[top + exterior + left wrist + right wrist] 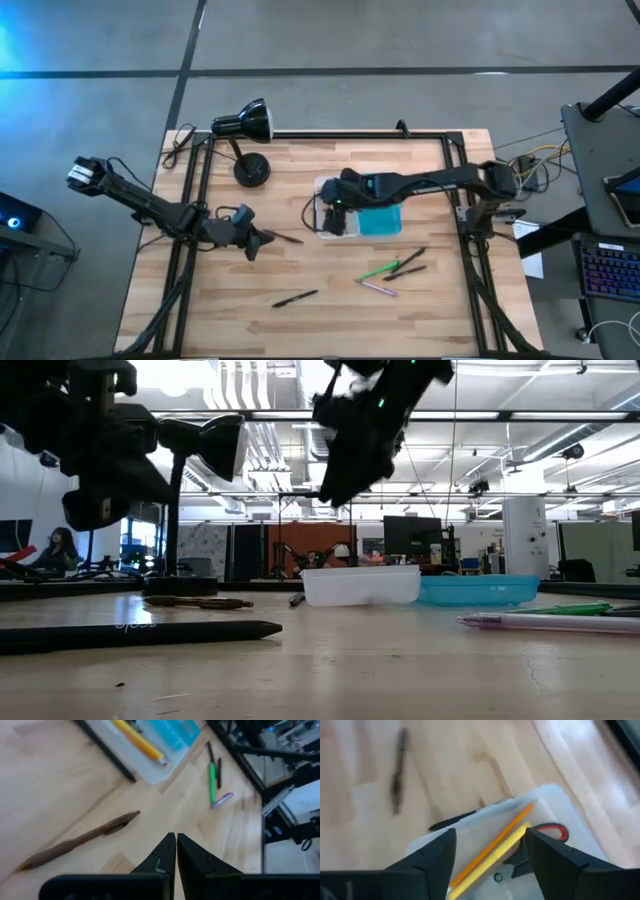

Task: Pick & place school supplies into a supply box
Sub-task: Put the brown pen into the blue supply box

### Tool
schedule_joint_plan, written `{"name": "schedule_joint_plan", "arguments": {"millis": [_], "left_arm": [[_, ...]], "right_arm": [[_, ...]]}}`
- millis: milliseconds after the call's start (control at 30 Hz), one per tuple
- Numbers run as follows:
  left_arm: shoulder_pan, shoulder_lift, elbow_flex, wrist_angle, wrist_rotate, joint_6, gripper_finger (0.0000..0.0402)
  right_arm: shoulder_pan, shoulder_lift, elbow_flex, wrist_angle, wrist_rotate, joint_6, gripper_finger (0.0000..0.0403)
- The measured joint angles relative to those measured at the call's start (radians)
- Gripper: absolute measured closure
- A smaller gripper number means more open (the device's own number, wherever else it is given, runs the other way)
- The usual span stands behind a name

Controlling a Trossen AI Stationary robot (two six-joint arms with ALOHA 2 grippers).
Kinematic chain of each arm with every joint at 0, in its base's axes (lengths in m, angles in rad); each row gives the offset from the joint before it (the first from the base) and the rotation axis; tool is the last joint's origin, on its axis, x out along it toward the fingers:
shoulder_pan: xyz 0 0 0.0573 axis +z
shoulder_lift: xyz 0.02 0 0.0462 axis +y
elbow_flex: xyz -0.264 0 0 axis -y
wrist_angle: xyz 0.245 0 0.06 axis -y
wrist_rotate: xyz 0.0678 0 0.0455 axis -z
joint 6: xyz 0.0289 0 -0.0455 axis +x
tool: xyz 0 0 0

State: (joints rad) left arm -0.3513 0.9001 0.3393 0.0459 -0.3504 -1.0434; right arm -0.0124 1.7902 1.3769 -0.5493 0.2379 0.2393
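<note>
Supply box (381, 222) open mid-table, yellow marker (487, 859), scissors (551, 831) inside

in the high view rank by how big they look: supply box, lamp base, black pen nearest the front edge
1. supply box, largest.
2. lamp base and black pen: unsure; the pen is longer but far thinner.

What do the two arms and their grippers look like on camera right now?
Both arms are dark, jointed and slim. The left gripper has two black wedge-shaped fingers tapering to points. The right gripper has broader black fingers with angular edges, and small green lights glow on that arm's wrist. The left arm's far end carries a white block.
</note>
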Motion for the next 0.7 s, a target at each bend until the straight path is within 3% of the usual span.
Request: {"name": "schedule_joint_plan", "arguments": {"millis": [200, 300, 700], "left_arm": [[0.083, 0.0, 0.0, 0.047, -0.001, -0.007, 0.0401], [0.146, 0.016, 0.0, 0.041, -0.004, 0.004, 0.0389], [0.176, 0.11, 0.144, 0.008, -0.027, 0.429, 0.0303]], "right_arm": [[0.011, -0.107, -0.003, -0.146, 0.006, 0.08, 0.0159], [0.011, -0.156, -0.007, -0.189, 0.066, 0.105, 0.0162], [0.016, -0.266, -0.013, -0.372, 0.122, 0.15, 0.0163]]}}
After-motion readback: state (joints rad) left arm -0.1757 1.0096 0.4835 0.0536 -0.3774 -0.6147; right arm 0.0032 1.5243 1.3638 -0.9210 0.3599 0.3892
